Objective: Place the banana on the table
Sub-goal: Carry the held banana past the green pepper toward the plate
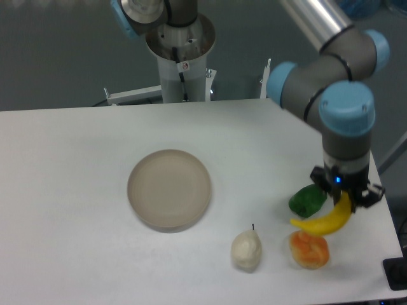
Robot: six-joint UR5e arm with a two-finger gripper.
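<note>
Gripper (346, 198) clamped on smooth curved yellow banana (323, 220), above matte white table (76, 190).

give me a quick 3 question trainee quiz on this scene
1. True or false: the banana lies flat on the table.
2. Which item sits nearest the plate? A) green item B) whitish pear C) orange fruit
3. Fill in: the end effector is shut on the ____.

Key: 1. False, it hangs in the end effector above the orange fruit. 2. B. 3. banana.
</note>
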